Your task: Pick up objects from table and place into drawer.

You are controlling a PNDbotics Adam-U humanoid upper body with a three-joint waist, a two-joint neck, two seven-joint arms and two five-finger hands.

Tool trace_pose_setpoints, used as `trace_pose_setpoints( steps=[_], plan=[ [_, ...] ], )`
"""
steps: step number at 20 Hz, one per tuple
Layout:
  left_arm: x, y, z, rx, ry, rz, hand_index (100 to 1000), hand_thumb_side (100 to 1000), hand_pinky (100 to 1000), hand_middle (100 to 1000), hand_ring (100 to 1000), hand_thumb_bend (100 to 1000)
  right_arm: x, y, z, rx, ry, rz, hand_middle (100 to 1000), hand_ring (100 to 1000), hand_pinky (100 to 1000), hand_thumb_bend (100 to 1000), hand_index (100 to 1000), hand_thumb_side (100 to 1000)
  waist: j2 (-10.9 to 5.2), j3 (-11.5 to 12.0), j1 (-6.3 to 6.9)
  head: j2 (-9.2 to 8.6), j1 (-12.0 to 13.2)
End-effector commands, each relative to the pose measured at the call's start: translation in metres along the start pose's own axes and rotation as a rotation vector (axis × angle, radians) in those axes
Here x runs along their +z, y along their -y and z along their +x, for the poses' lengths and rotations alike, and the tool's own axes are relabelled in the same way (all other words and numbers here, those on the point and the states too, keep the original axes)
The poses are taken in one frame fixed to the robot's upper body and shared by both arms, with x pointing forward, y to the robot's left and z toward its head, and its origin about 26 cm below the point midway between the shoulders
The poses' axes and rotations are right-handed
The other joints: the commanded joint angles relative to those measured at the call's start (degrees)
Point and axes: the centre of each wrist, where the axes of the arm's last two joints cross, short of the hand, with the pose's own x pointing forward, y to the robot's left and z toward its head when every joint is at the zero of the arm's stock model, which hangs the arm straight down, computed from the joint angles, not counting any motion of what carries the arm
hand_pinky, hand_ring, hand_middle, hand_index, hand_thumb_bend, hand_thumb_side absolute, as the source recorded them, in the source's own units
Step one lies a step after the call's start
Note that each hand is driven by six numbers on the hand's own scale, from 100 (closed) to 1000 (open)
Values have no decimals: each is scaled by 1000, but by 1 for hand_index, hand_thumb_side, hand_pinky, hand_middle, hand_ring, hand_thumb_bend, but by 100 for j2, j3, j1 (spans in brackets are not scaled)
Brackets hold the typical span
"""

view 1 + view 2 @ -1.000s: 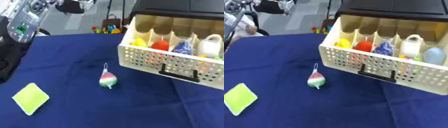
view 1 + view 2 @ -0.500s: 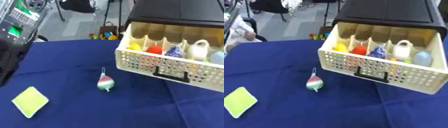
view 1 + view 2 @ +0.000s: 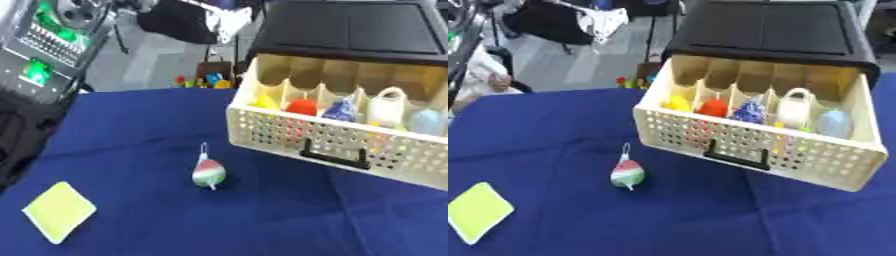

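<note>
Two loose things on the blue surface (image 3: pixel 553 125), drawer (image 3: pixel 754 145) pulled open, the state of the robot's fingers unclear.

Nearest, at the lower left, a flat yellow-green square pad (image 3: pixel 59 211) lies tilted on the blue cloth; farther in and well apart from it, a small egg-shaped ornament (image 3: pixel 627 173) banded red, white and green lies on its side with a thin loop at its far end; whether the robot's fingers are open or closed cannot be told, and nothing touches the ornament; beyond it to the right, the cream perforated drawer with a dark handle (image 3: pixel 738 156) juts from a black cabinet (image 3: pixel 773 31); its compartments hold a yellow thing (image 3: pixel 677 103), a red thing (image 3: pixel 713 107), a blue patterned thing (image 3: pixel 750 112), a white handled container (image 3: pixel 795 108) and a pale blue rounded thing (image 3: pixel 834 123).
</note>
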Motion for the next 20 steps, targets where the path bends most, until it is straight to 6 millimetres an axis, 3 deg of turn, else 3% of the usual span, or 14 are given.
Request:
trace_pose_setpoints(
  steps=[1, 14, 20],
  plan=[
    [-4, -2, -2, 3, 3, -14, 650, 240, 278, 376, 505, 100, -11, 1, 1, -17, 38, -12, 674, 570, 556, 100, 721, 582, -92, -14, -17, -47, -8],
    [-20, 22, -20, 24, -20, -95, 658, 247, 289, 387, 514, 100, -12, -1, 1, -22, 39, -16, 670, 568, 558, 100, 720, 588, -8, -70, 29, -82, 29],
    [-24, 31, -21, 36, 3, -155, 687, 310, 323, 414, 538, 100, -12, -1, 1, -18, 38, -23, 671, 567, 558, 100, 720, 590, 22, -89, 46, -93, 30]
  ],
)
